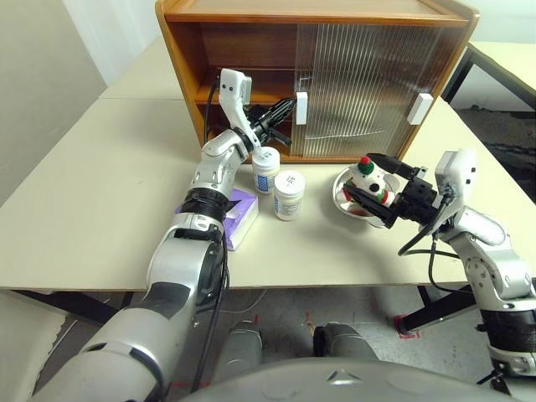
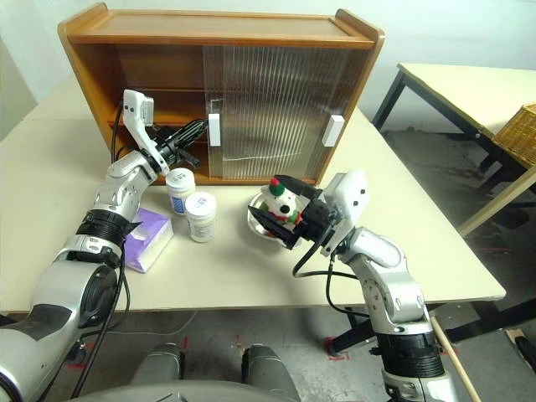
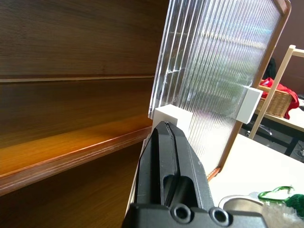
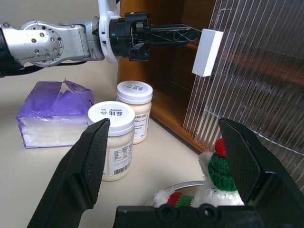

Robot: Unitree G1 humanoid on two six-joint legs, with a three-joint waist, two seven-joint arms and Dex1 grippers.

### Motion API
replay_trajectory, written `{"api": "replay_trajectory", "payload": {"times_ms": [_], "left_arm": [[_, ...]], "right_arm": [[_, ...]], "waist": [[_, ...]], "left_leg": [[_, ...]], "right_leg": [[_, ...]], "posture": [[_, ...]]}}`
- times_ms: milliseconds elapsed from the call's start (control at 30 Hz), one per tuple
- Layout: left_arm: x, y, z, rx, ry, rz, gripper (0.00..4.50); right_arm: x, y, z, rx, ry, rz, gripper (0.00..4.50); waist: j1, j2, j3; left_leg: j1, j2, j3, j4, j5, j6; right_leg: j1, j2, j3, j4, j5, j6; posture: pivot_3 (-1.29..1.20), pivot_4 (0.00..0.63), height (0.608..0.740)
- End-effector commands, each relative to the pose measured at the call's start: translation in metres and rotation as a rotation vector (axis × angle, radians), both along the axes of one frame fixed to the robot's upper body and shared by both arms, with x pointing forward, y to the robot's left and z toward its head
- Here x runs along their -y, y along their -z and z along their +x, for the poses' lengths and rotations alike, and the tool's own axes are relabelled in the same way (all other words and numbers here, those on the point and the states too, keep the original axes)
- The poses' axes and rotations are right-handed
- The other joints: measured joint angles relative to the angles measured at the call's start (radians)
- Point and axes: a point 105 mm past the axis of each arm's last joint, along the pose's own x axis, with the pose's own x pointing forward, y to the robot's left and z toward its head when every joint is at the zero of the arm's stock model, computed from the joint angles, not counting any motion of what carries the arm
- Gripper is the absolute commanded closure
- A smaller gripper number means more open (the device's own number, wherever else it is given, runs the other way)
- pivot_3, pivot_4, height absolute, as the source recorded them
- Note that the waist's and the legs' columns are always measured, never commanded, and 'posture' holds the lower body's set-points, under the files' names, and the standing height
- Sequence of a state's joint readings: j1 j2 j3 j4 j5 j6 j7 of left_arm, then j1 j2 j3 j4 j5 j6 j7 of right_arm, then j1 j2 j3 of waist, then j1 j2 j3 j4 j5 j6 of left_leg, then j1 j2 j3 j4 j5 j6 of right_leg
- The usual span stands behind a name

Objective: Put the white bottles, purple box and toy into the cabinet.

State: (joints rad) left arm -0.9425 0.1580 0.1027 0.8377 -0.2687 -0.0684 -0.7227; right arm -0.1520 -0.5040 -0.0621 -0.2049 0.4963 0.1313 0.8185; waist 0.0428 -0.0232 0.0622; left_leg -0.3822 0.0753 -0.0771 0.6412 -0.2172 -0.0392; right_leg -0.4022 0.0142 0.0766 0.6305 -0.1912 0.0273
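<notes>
**Ana:** While the left gripper (image 1: 287,107) reaches out level with its fingers pressed together, its tip meets the white handle (image 1: 301,108) of the cabinet (image 1: 251,17) door. Nothing is held.

**Ben:** And the right gripper (image 1: 377,188)?

**Ana:** Jaws spread wide, empty, flanking the toy (image 2: 280,201), which sits in a steel bowl (image 1: 343,194).

**Ben:** Anything extra from the wrists?

**Ana:** The left wrist view shows a wicker basket (image 3: 275,99) with red cloth. The white bottles (image 4: 121,135) stand on the table; the purple box (image 4: 52,114) lies at their nine o'clock.
</notes>
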Motion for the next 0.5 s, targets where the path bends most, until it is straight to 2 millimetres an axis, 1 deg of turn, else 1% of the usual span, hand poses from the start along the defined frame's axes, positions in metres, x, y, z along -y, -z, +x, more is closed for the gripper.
{"api": "replay_trajectory", "payload": {"times_ms": [33, 300, 500], "left_arm": [[0.003, 0.003, -0.001, 0.001, 0.013, 0.020, 4.48], [0.009, 0.006, 0.000, -0.013, 0.025, 0.018, 4.48], [0.002, 0.006, 0.003, -0.022, 0.006, 0.016, 4.48]], "right_arm": [[0.003, -0.003, -0.001, 0.017, 0.013, -0.004, 0.00], [0.010, -0.010, -0.002, 0.029, 0.044, 0.043, 0.00], [0.009, -0.014, -0.003, 0.038, 0.045, 0.088, 0.00]], "waist": [[-0.001, 0.000, 0.000], [-0.008, 0.000, 0.000], [-0.013, 0.000, 0.000]], "left_leg": [[0.000, 0.000, 0.000, 0.000, 0.000, 0.000], [0.000, 0.000, 0.000, 0.001, 0.000, 0.000], [0.000, 0.000, 0.000, 0.001, 0.000, 0.001]], "right_leg": [[0.000, 0.000, 0.000, 0.000, 0.000, 0.000], [0.000, 0.000, 0.000, 0.000, 0.000, 0.000], [0.001, 0.000, 0.000, 0.000, 0.000, 0.000]], "posture": [[0.01, 0.039, 0.740], [-0.01, 0.037, 0.740], [-0.01, 0.036, 0.740]]}}
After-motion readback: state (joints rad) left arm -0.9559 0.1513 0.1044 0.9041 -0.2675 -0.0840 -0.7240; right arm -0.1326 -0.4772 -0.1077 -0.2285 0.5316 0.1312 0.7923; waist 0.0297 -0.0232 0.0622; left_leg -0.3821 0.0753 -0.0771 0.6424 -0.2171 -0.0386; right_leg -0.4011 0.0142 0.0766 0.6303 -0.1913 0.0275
